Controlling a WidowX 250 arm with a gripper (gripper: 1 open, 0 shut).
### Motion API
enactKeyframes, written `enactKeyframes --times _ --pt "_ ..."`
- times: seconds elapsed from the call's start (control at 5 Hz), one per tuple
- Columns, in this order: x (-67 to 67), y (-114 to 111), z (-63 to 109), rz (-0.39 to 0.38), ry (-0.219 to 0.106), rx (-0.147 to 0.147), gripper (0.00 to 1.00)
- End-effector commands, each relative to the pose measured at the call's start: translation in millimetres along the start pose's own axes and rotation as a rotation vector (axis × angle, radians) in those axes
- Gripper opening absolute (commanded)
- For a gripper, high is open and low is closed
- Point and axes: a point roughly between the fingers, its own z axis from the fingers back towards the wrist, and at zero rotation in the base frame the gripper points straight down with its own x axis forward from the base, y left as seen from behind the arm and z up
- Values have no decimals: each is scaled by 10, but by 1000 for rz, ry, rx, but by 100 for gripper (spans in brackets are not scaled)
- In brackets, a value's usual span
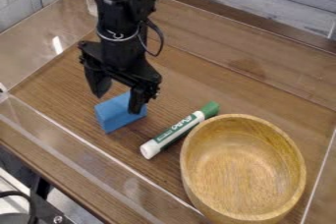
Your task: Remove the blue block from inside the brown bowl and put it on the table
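Claw (118, 87): black, pointing straight down, jaws spread wide, gripping nothing.

Blue block (118, 113): directly beneath the claw, resting on the bench (237, 66), lying flat, below the spread jaw tips. Contact between jaw tips and block: not determinable.

Brown bowl (245, 169): to the lower right of the claw, well apart from it, upright, interior empty, wood grain visible, thick rim.

Green-and-white marker (179, 131): lying flat between the claw and the bowl, just right of the block, not touching it, green cap toward the upper right, white end toward the lower left. Printed band along the barrel: present, too small to read. No other legible writing or brand marks.

Edges: clear acrylic walls (79, 184) bordering the bench; front wall running below and left of the claw, left wall near the claw's left side, rear wall well behind the arm.

Open room: broad bare bench surface to the upper right of the claw, behind the marker and bowl; narrower bare strip between the block and the front wall; limited room to the left of the claw before the left wall.
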Motion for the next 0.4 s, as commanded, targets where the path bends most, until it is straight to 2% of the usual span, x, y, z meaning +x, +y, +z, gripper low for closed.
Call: enactKeyframes --times 0.0,0.2 --pt "120 49 105 7 -40 3 100" --pt "158 39 170 12 -40 -17 100"
